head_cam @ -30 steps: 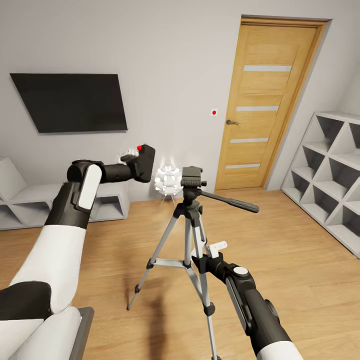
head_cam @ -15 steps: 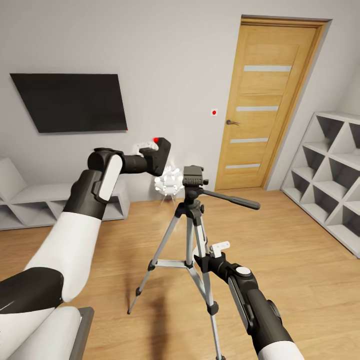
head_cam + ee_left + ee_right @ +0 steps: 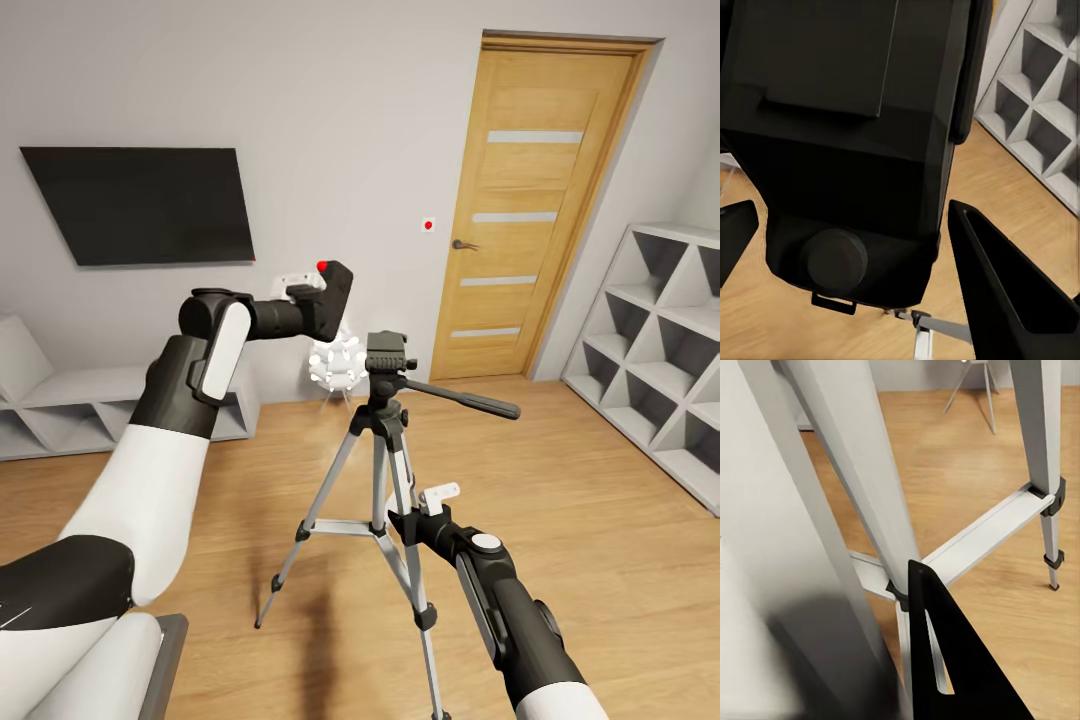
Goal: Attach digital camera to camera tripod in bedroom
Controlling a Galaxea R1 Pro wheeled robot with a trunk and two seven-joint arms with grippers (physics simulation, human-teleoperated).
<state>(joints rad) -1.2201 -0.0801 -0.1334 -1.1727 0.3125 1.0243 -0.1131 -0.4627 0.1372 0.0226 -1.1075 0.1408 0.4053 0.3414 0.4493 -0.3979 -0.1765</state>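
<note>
Camera tripod stands between TV and door; left gripper clasps digital camera, right gripper clamps a leg.

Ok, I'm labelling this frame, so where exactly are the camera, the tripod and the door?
camera (image 3: 333,288), head view, on its black body below the red button.
tripod (image 3: 386,354), head view, on its black head atop the legs.
door (image 3: 530,180), head view, on the wooden panel between the pale stripes.
</note>
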